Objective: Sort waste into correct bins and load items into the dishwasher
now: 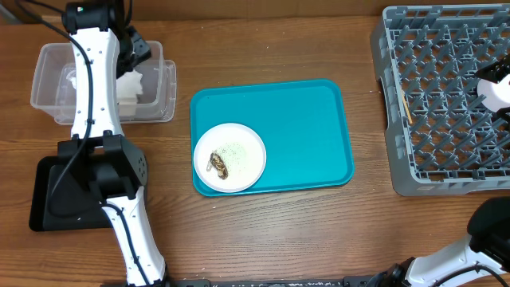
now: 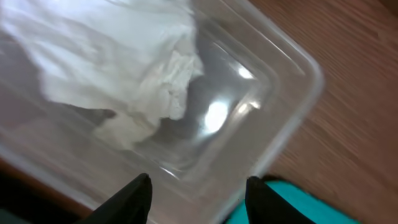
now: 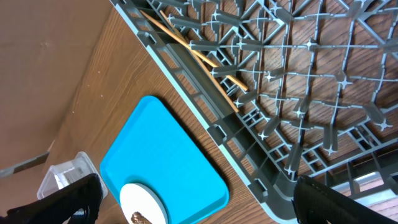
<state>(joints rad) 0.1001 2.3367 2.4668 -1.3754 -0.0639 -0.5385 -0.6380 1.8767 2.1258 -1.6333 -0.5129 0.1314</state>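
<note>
Brown wooden table (image 1: 279, 48), shot from overhead.

Crumpled white napkin (image 2: 124, 56) lies inside the clear tub (image 1: 48, 80) at the far left corner. It rests on the tub floor with nothing gripping it. The left gripper (image 2: 199, 196) hangs right above the tub, jaws apart with an empty gap between them. The wrist view shows the two dark fingertips (image 2: 140, 193) over the tub's near wall.

Black tray (image 1: 48, 199) sits just in front of the tub on the left edge, partly hidden under the left arm. Can't tell its contents.

The teal tray (image 1: 303, 127) is mid-table. The white plate (image 1: 255, 171) is in its front-left corner, carrying the brown food scrap (image 1: 217, 165) and a scatter of rice grains (image 1: 237, 151) beside it.

The grey rack (image 1: 446, 104) is at the right, well apart from the teal tray. The chopsticks (image 3: 193, 53) lie together in it along the wall that faces the tray. There is a white shape (image 1: 496, 86) at the rack's right edge, cut off by the frame, so I can't tell what it is.

The right gripper (image 3: 196, 190) is spread wide and holds nothing. It is above the rack's right side, its wrist camera looking across the rack edge toward the teal tray.
</note>
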